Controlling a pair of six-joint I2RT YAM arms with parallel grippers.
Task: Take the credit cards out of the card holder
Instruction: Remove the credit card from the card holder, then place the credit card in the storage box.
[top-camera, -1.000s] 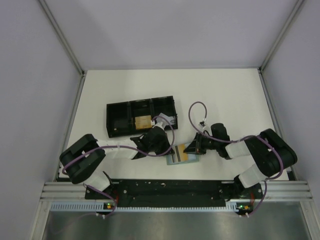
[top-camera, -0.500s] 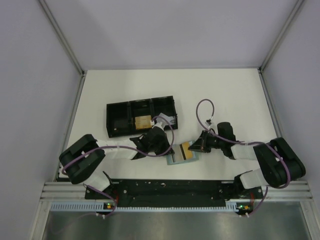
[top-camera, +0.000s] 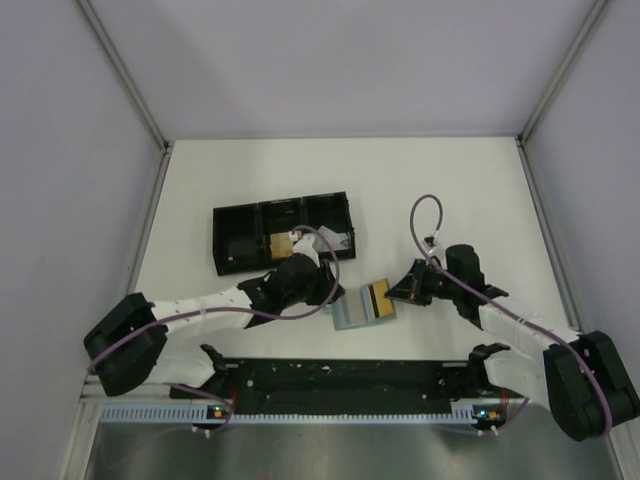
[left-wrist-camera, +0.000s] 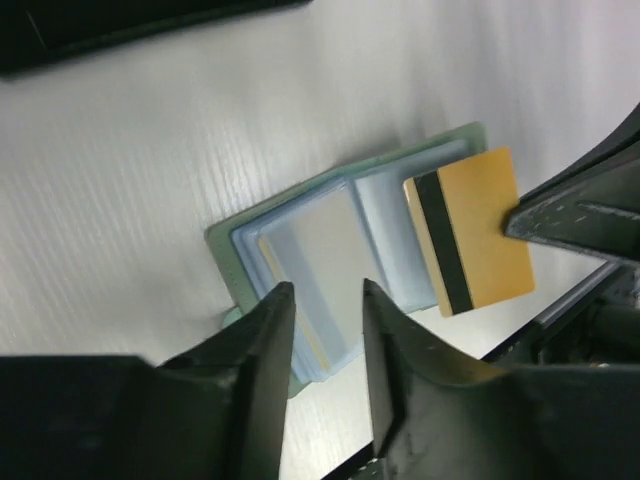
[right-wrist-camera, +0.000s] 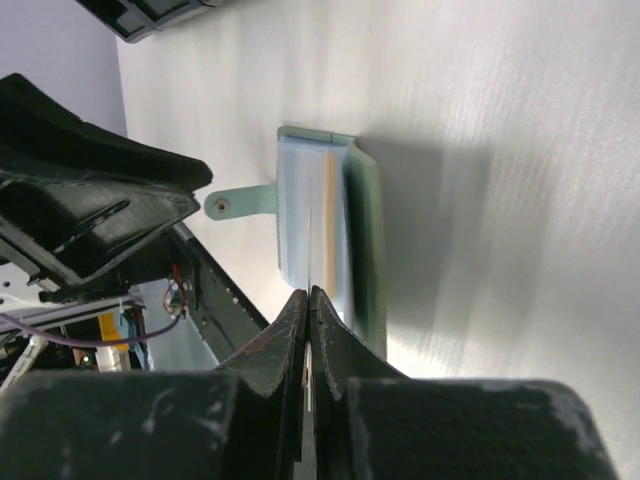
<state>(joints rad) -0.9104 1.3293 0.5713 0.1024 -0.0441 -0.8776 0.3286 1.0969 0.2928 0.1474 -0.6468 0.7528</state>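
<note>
The right tool (top-camera: 396, 292) pinches the orange striped card (left-wrist-camera: 468, 230) by its edge, above the open card holder (left-wrist-camera: 228, 248) on the bench (top-camera: 450, 200). The left tool (left-wrist-camera: 325, 300), jaws narrowly apart and empty, hangs over the holder's tabbed edge. Open bench spreads toward the far side.

Cards counted: five.
- One striped card (left-wrist-camera: 470, 230), orange with a dark band.
- One tan card (top-camera: 283, 243), lying in the tray.
- One light grey card, also in the tray.
- One grey card (left-wrist-camera: 330, 250), in the holder.
- One tan edge (left-wrist-camera: 266, 262) showing beneath the grey one.

One card holder (left-wrist-camera: 390, 215), with two panels. One black tray (top-camera: 240, 245), with three compartments. Two grippers: left gripper (left-wrist-camera: 325, 290) and right gripper (right-wrist-camera: 308, 295).
</note>
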